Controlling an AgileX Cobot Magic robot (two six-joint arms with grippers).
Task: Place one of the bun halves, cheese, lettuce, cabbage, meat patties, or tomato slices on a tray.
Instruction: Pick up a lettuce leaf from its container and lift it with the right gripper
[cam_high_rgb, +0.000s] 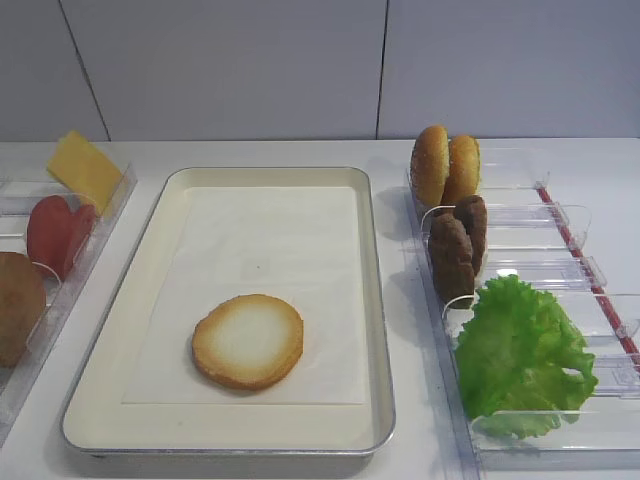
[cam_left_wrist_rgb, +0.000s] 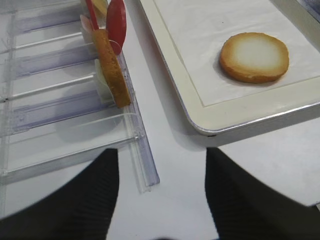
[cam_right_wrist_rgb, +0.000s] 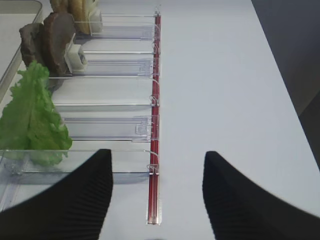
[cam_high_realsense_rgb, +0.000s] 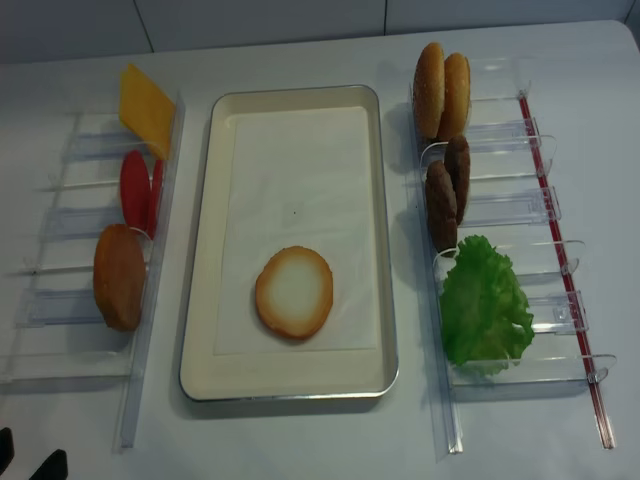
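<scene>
1. Your bun half (cam_high_rgb: 248, 340) already lies flat on the white paper in the tray (cam_high_rgb: 375, 300), lower middle of the overhead frame, pale side up.
2. Both grippers sit back at the bottom edge of their wrist views: right gripper (cam_right_wrist_rgb: 157, 200) part open with nothing in it, left gripper (cam_left_wrist_rgb: 161, 200) part open and empty too.
3. On the right, the lettuce (cam_high_rgb: 520, 360) flops over its bin, just below the patties (cam_high_rgb: 460, 245). Grab it by a frilly edge and I'd guess it drags or snags on the clear dividers.
4. The cheese (cam_high_rgb: 85, 168) leans in the upper left; it's thin, so it could slip out of a pinch.
5. The tomato slices (cam_high_rgb: 58, 232) overlap, so the count is hard to tell. The brown round thing at lower left is cut off by the frame.
</scene>
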